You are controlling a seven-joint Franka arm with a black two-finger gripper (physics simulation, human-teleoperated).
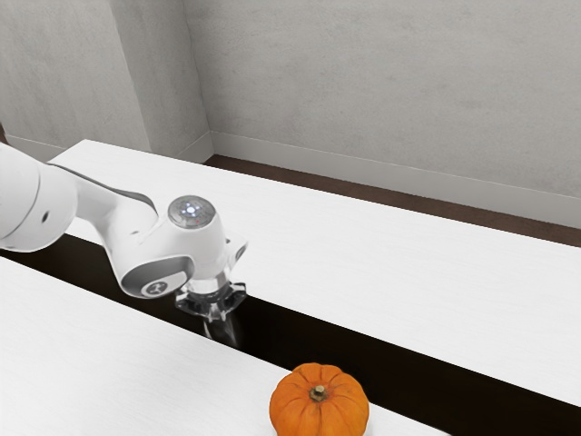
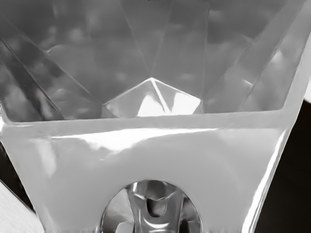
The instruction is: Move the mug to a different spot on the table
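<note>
White table (image 1: 408, 263), grey walls (image 1: 363, 73); pincer (image 1: 211, 292) over faceted clear glass mug (image 1: 222, 327), closure impossible to tell; relocation apparently not done.

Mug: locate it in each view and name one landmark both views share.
Exterior view: the mug is the clear faceted thing under the arm, over the dark gap, left of the pumpkin.
Wrist view: the mug is seen close up from above, its handle nearest the camera.
Shared landmark: the dark gap beside the mug, between white tabletops.
</note>
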